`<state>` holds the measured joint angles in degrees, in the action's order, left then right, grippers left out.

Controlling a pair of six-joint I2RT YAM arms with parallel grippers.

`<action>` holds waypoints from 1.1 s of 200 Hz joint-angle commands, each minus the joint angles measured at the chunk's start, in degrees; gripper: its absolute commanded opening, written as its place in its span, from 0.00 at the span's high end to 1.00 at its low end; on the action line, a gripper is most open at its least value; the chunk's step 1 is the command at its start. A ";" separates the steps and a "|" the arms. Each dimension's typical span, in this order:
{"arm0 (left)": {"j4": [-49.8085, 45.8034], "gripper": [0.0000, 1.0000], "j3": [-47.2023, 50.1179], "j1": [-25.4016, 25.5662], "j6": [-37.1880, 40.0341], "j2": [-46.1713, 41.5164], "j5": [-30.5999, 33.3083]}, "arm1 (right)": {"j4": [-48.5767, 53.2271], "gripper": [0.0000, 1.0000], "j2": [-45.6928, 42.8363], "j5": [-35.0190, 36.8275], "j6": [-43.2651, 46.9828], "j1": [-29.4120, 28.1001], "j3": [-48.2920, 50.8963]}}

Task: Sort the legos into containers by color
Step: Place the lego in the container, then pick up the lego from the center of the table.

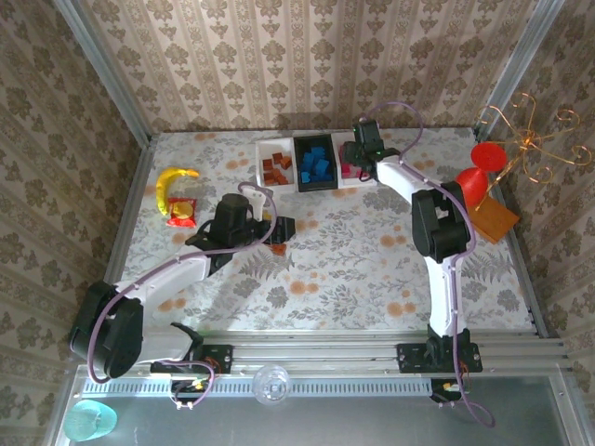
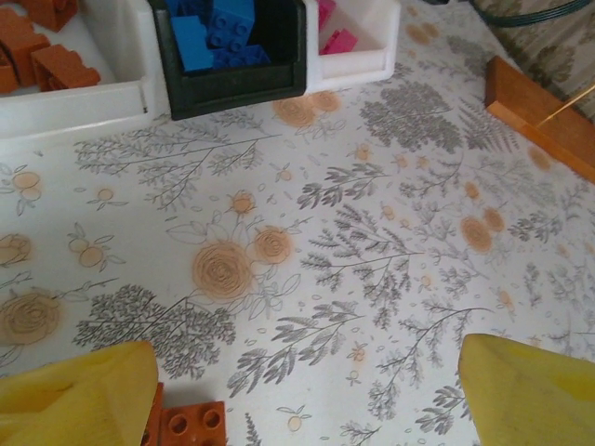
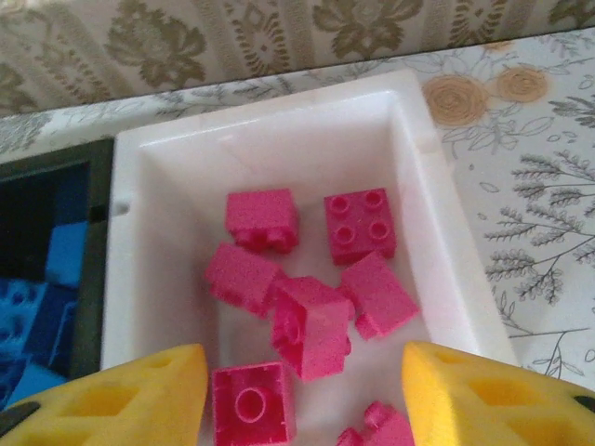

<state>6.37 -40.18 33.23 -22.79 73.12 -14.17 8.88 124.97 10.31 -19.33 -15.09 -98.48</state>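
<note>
Pink legos lie beneath the right gripper, its jaws parted and grasping nothing, inside the white end tray; one sits at bottom centre beside the lower-left finger. The black middle tray holds blue legos, the far white tray brown-orange legos. The left gripper, spread wide and empty, has a loose brown-orange brick at lower left beside its finger.
</note>
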 commanded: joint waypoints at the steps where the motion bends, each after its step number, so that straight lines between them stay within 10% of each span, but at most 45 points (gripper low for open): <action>1: -3.79 0.14 -1.15 -1.24 2.31 -1.00 2.22 | -2.64 0.36 -9.77 -5.76 0.39 -1.01 5.91; 95: -8.04 0.13 10.05 -17.02 1.99 -6.04 -4.09 | -10.56 0.18 -31.18 -12.89 9.92 -24.00 41.19; 220: -5.40 0.13 15.05 -22.59 -0.76 -12.13 -6.92 | -13.14 0.25 -10.37 -18.61 23.57 -31.65 29.62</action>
<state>-0.34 -25.47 11.14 -22.39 61.69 -19.75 -4.60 112.36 -7.11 1.06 -46.54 -65.63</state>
